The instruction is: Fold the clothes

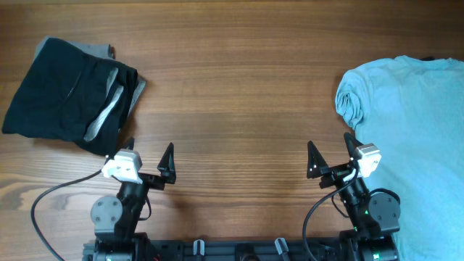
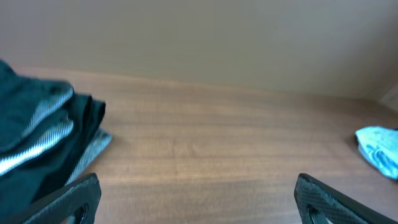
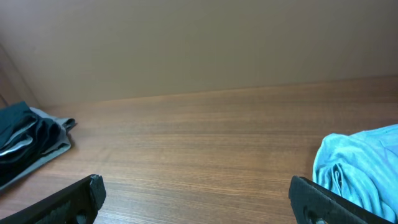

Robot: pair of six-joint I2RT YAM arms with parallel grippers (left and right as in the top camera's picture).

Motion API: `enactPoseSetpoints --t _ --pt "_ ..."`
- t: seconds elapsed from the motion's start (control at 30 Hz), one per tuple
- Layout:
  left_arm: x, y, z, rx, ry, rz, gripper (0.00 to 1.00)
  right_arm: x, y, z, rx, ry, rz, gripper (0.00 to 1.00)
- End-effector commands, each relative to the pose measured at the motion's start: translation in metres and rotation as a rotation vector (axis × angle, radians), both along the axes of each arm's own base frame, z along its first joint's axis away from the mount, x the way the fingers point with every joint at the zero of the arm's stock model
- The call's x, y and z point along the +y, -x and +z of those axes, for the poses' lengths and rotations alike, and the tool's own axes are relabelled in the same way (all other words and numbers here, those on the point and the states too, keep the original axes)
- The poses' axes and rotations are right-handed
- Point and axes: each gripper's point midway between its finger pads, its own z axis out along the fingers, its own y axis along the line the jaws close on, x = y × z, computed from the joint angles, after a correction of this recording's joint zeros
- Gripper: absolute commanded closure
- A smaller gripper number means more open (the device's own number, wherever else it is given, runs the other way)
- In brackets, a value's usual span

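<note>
Black shorts [image 1: 65, 98] with pale pocket lining lie folded at the table's left, on top of grey shorts [image 1: 98, 51]. They also show in the left wrist view [image 2: 37, 143] and the right wrist view [image 3: 25, 140]. A large light blue T-shirt [image 1: 413, 123] lies crumpled at the right edge; it also shows in the right wrist view [image 3: 360, 168] and the left wrist view [image 2: 379, 149]. My left gripper [image 1: 148, 156] is open and empty, just right of the shorts' near corner. My right gripper [image 1: 332, 152] is open and empty, next to the T-shirt's left edge.
The wooden table [image 1: 239, 87] stretches bare between the two piles. A plain wall [image 3: 199, 43] stands behind the table's far edge. The arm bases and cables sit along the near edge.
</note>
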Motion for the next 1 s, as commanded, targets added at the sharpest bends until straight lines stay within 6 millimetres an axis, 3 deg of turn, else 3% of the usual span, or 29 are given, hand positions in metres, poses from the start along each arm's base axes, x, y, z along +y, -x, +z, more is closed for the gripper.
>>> enactPoseSetpoints --t 0.0,0.1,0.17,0.23,0.47,0.67,0.97 --pt "0.001 -0.001 0.001 -0.014 0.015 0.009 0.00 0.003 0.001 0.001 -0.006 -0.012 0.017 0.00" --pt "0.007 -0.003 0.009 -0.053 0.005 0.045 0.00 0.003 0.001 0.001 -0.006 -0.011 0.017 0.01" --pt "0.015 -0.004 0.029 -0.136 0.006 0.091 0.00 0.003 0.001 0.001 -0.006 -0.012 0.016 0.00" --pt "0.015 -0.004 0.034 -0.157 0.008 0.090 0.00 0.003 0.001 0.001 -0.006 -0.012 0.017 0.00" --pt "0.015 -0.004 0.000 -0.026 0.002 0.090 0.00 0.003 0.001 0.001 -0.006 -0.012 0.017 0.00" --pt "0.001 -0.002 0.000 -0.025 0.002 0.036 0.00 0.003 0.001 0.001 -0.006 -0.012 0.017 0.00" --pt "0.002 -0.003 -0.001 -0.022 0.002 0.036 0.00 0.003 0.001 0.001 -0.006 -0.012 0.017 0.00"
